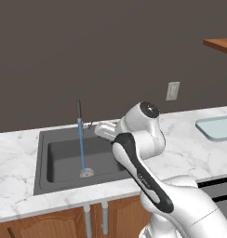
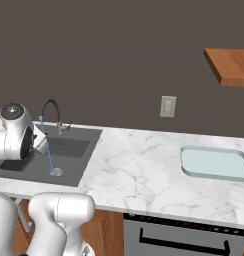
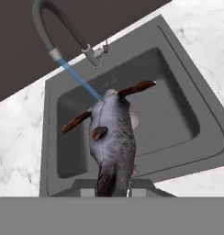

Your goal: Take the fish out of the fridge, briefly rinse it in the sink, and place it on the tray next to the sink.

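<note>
The gripper (image 3: 113, 192) is closed on the fish (image 3: 112, 137) by its tail end, and the body points away from the hand over the sink (image 3: 187, 82). Held this way the fish looks stiff enough to stay straight, but wet skin is likely slippery, so a firm pinch on the narrow tail stalk is probably the safest hold; a grip on the rounded belly could slide. It seems light for the arm. The fish is grey and smooth, with reddish-brown fins spread to both sides and a small one on its flank. Its head meets the blue stream of water (image 1: 81, 148) running from the faucet (image 3: 58, 23) toward the drain (image 1: 86, 173). Farther along the marble counter (image 2: 139, 170), well apart from the sink, lies the pale tray (image 2: 214, 164), with nothing on it.
</note>
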Robot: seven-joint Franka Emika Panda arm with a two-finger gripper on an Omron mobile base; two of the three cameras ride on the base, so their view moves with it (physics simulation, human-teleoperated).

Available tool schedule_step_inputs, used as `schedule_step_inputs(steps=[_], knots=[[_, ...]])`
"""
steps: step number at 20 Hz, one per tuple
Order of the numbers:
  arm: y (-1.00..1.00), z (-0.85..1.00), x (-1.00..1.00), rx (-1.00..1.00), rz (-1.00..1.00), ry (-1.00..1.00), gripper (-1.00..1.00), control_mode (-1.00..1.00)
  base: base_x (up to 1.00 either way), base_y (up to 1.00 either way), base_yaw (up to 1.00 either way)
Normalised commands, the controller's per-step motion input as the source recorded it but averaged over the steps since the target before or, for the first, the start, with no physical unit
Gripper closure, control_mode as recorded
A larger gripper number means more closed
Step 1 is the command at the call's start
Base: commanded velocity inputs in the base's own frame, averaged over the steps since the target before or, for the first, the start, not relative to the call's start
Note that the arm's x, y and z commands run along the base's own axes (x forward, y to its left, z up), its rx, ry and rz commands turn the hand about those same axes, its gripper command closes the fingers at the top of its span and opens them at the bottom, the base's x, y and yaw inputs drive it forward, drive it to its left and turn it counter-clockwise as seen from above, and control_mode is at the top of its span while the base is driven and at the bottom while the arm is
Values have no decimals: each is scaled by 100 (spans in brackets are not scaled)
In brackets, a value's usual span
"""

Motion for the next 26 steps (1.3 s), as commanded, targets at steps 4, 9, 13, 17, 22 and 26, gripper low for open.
schedule_step_inputs(steps=[4, 9, 13, 17, 22, 26], knots=[[-62, 85, -37, -27, -36, 42, 100, -100, 0, 0, 0], [-99, 17, -70, -20, -27, 25, 100, -100, 0, 0, 0], [-84, -40, -49, -1, -22, -1, 100, -100, 0, 0, 0], [-100, -3, -6, 2, -14, -6, 100, -100, 0, 0, 0], [-100, 17, 27, 2, -14, -8, 100, -100, 0, 0, 0], [-100, 34, 82, 2, -18, 0, 100, -100, 0, 0, 0]])
